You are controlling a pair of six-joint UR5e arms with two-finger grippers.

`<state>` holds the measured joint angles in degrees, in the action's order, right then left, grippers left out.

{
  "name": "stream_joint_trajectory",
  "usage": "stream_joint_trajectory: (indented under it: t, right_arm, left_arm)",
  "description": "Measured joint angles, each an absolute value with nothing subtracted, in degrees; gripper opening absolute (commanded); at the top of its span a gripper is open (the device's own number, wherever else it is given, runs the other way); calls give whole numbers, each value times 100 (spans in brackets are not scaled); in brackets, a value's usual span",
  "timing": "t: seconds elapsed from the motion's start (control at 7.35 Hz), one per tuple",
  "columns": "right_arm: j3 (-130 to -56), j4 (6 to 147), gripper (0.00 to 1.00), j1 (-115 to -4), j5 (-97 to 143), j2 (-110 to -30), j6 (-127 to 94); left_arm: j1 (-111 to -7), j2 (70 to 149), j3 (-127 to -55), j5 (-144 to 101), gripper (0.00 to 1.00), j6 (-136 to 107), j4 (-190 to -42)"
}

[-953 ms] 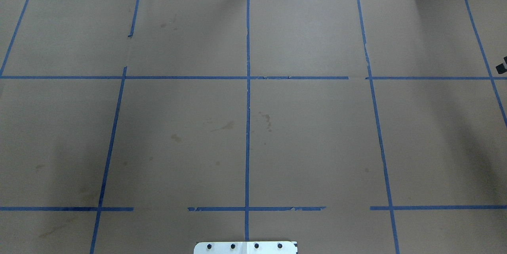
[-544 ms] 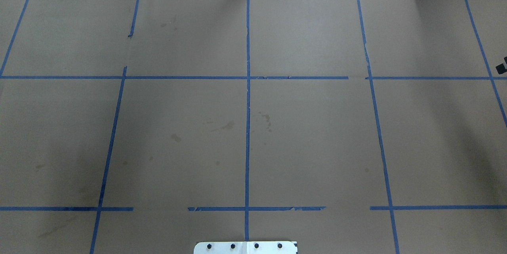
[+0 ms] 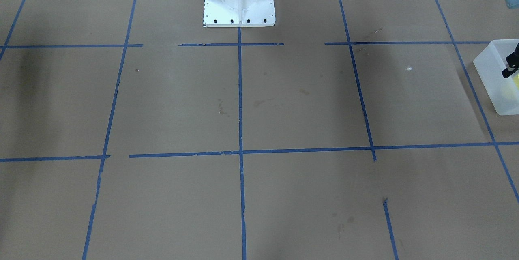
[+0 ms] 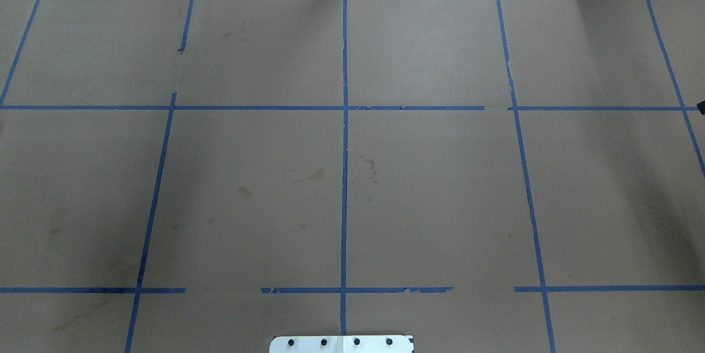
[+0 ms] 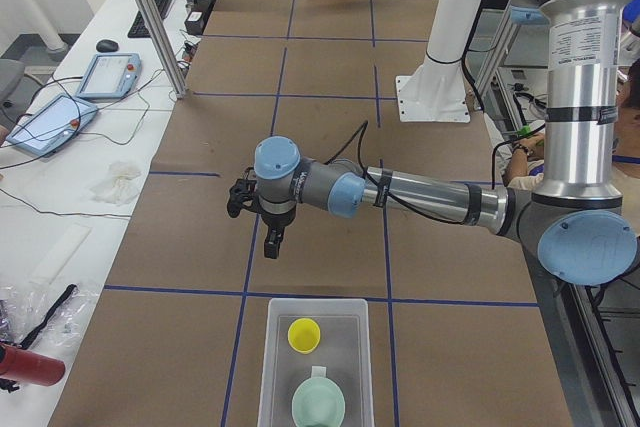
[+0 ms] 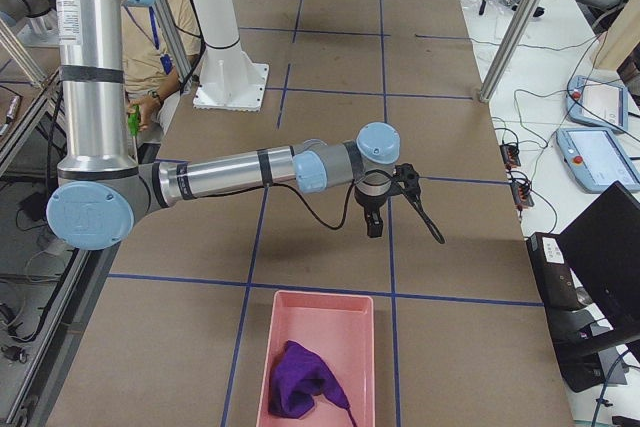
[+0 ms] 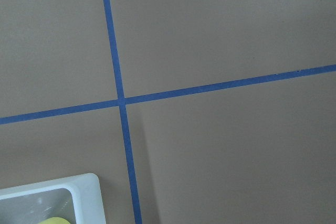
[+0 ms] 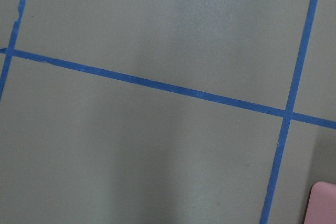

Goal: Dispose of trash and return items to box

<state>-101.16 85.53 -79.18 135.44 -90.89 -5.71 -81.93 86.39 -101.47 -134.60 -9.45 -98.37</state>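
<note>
The frosted white box point(image 5: 277, 367) stands at the table's left end. It holds the yellow cup point(image 5: 303, 334) and the mint-green bowl point(image 5: 318, 405). My left gripper point(image 5: 272, 242) hangs above the table just short of the box, nothing visibly in it. One black finger point(image 3: 510, 69) shows over the box's edge point(image 3: 492, 73) in the front view. I cannot tell whether the gripper is open or shut. My right gripper point(image 6: 372, 227) hangs above the table short of a pink bin point(image 6: 350, 302). I cannot tell its state. The box corner point(image 7: 86, 192) shows in the left wrist view.
The pink bin at the table's right end holds a crumpled purple cloth point(image 6: 300, 382); its corner point(image 8: 323, 203) shows in the right wrist view. The white robot base point(image 3: 239, 4) stands mid-table at the robot's side. Blue tape lines cross the brown paper.
In the overhead view the black tip of my right gripper at the right edge has slid lower and almost out of frame. My left gripper has also moved a little.
</note>
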Motion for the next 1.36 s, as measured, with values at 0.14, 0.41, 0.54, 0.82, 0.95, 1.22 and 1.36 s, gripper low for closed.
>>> stream_joint_trajectory:
  t: [0.14,0.41,0.54,0.82,0.95,1.22,1.36]
  right_arm:
    - [-10100,8548,100,-7934,13555,-9109,-561]
    - [-10168,8525,100,-8033,13609,-9125,-586]
    - [-10364,8500,100,-8073,13604,-9226,-607]
    - [-10657,8378,100,-8002,13498,-9509,-621]
    - [-10655,8353,100,-7893,13384,-9572,-632]
    - [-10665,8336,100,-7772,13280,-9624,-642]
    - [-10656,8340,100,-7758,13240,-9677,-636]
  left_arm:
    - [-8213,8625,-10089,-13530,100,-942,-9845]
    - [-8218,8636,-10073,-13559,100,-959,-9842]
    - [-8224,8628,-10092,-13546,100,-981,-9821]
    - [-8228,8604,-10107,-13541,100,-995,-9821]
    - [-8230,8598,-10107,-13540,100,-991,-9834]
    - [-8250,8574,-10204,-13552,100,-985,-9842]
    - [-8250,8582,-10229,-13553,100,-990,-9846]
